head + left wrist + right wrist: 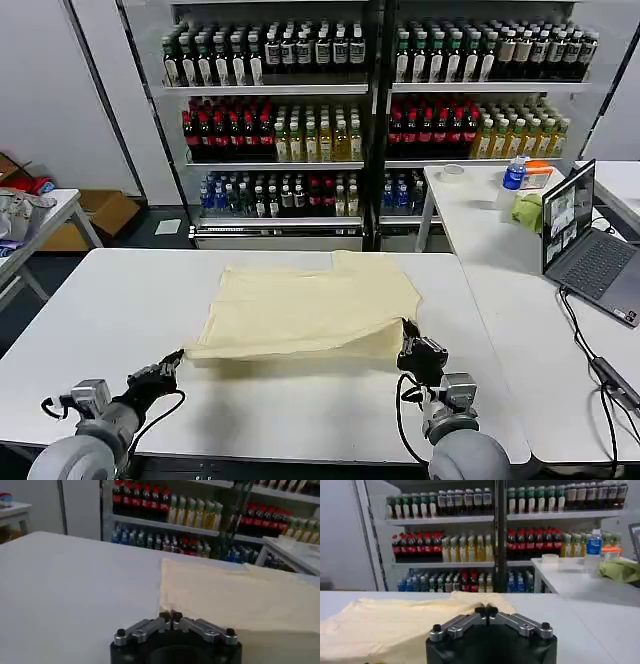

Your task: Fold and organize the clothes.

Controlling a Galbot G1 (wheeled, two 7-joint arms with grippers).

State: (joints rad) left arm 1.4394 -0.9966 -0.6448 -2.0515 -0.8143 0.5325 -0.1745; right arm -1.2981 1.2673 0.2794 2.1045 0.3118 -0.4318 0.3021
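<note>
The clothes (pixel 310 305), a single pale cream-yellow garment, lie on the white table (pixel 120 300), toward its far half and roughly centred. The garment is partly folded: its near edge forms a doubled, fairly straight band, and the far edge is uneven, with a raised corner toward the right.

The left gripper (pixel 172 364) sits low over the table at the near left, holding the garment's near left corner. In the left wrist view its fingers (pixel 164 616) are pressed together, tip to tip, with the garment's lifted near left edge between them; the rest of the garment (pixel 240 595) lies ahead of them on the table surface.

The right gripper (pixel 413 340) sits at the garment's near right corner, holding the fabric edge. In the right wrist view its fingers (pixel 481 611) are also pressed together and hold the garment's near right edge; the garment (pixel 385 622) spreads beside and ahead of them.

Behind the table stand shelves of bottles (pixel 300 100). A side table to the right carries a laptop (pixel 585 245).
</note>
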